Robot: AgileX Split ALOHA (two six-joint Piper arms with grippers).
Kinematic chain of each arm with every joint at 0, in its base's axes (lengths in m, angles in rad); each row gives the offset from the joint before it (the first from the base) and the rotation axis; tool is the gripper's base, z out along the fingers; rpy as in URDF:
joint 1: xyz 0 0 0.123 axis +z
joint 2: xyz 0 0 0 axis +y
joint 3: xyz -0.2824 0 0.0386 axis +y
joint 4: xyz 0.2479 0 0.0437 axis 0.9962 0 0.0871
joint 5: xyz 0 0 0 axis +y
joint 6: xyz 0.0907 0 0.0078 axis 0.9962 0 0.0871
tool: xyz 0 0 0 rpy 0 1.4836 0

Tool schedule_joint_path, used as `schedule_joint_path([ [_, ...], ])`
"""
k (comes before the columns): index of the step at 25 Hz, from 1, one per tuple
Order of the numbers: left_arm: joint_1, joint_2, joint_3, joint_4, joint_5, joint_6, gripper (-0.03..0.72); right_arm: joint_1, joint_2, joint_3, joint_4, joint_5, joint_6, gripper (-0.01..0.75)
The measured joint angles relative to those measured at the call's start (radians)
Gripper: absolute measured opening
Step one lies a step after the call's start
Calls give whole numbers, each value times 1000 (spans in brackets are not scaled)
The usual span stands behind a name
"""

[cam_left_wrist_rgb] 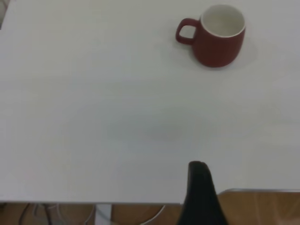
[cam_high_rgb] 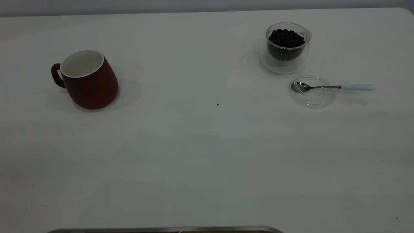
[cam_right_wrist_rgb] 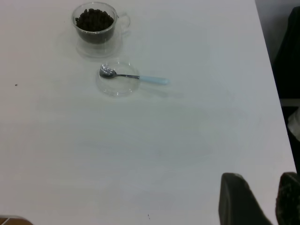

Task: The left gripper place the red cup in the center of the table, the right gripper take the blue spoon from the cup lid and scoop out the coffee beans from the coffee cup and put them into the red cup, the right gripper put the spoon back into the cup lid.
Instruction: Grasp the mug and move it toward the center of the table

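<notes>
The red cup stands upright at the table's left, handle pointing left; it also shows in the left wrist view, far from the one black finger of my left gripper that is visible at the table's edge. The coffee cup with coffee beans stands at the far right. In front of it lies the cup lid with the blue spoon resting bowl-in, handle pointing right. My right gripper is open and empty, far from the spoon. Neither gripper shows in the exterior view.
A tiny dark speck lies near the table's middle. A metal rim runs along the front edge. The table's right edge borders a dark object. Cables and a wood-coloured surface lie below the near edge.
</notes>
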Motion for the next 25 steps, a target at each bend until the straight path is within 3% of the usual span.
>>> schedule_joint_path([
  [7, 0, 310, -145, 28, -37, 75, 587, 0, 0, 0, 0, 0, 0, 240],
  [17, 0, 829, -295, -52, -141, 529, 587, 0, 0, 0, 0, 0, 0, 240],
  [21, 0, 1004, -302, -99, -234, 746, 587, 0, 0, 0, 0, 0, 0, 240],
  [25, 0, 1190, -347, -38, -331, 820, 587, 0, 0, 0, 0, 0, 0, 240],
])
